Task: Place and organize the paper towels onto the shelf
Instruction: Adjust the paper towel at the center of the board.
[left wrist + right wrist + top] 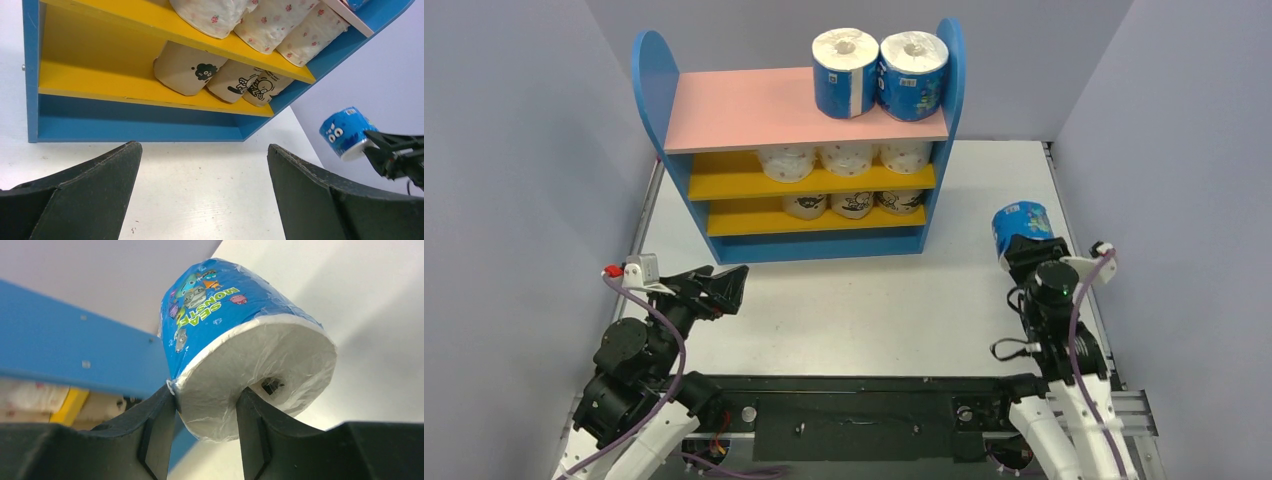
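Lettering that reads SEA MONSTER, with cartoon creatures around it, is showing on the blue-wrapped roll (235,340) only in the right wrist view. The top view is giving just a blue cylinder at the tip of the right gripper (1027,248). That wrist view is also revealing the grip. One finger (157,430) is pressing the outside of the roll while the other finger (255,435) is reaching to the hollow core, so the jaws are standing partly closed and pinching the roll's wall between them.

The left wrist view is catching this roll from the side, well off to the right of the left gripper (204,147) and beyond its fingertips.

Only the top view is taking in the whole shelf (754,110). Two more blue-wrapped rolls (845,72) are standing on its pink top board, far ahead of the right gripper and to its left. Three dotted white rolls (846,157) are sitting on the upper yellow board and three tan cartoon rolls (852,204) on the lower one. The left wrist view is showing their small red marks and black drawings far more clearly than the top view.

The left gripper is hanging over the white table (874,310) with its jaws spread wide, holding and touching nothing, and the shelf is standing straight ahead of it.
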`<state>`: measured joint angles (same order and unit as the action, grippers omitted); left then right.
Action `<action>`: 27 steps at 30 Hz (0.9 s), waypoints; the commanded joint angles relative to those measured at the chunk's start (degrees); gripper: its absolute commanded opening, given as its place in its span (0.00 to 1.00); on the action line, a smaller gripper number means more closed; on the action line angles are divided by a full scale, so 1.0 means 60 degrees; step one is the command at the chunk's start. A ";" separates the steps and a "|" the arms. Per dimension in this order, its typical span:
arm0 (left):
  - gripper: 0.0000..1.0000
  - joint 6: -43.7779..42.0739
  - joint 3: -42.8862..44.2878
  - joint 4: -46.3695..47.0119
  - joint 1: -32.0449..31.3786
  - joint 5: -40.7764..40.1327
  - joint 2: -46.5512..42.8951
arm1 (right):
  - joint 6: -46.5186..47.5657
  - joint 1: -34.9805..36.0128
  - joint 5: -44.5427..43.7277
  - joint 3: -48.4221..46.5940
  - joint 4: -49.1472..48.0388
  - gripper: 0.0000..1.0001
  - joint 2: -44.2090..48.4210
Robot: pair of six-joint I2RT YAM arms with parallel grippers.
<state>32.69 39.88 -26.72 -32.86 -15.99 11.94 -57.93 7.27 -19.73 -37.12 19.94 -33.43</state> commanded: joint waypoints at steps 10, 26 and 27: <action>0.96 0.1238 -0.0231 0.0789 -0.0031 0.1100 0.0377 | 0.2959 0.0997 0.2058 -0.3691 0.6729 0.05 0.0825; 0.96 0.1783 0.0050 0.0841 -0.0038 0.2439 0.2348 | 0.3575 0.8629 -0.2596 -0.5428 0.7057 0.05 -0.2717; 0.96 0.1800 0.0063 0.0771 -0.0034 0.2405 0.2346 | 0.3495 0.9092 -0.2914 -0.5560 0.7154 0.06 -0.3158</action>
<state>42.30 37.58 -23.81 -32.91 -3.09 26.02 -33.89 45.50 -17.65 -63.92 64.88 -45.60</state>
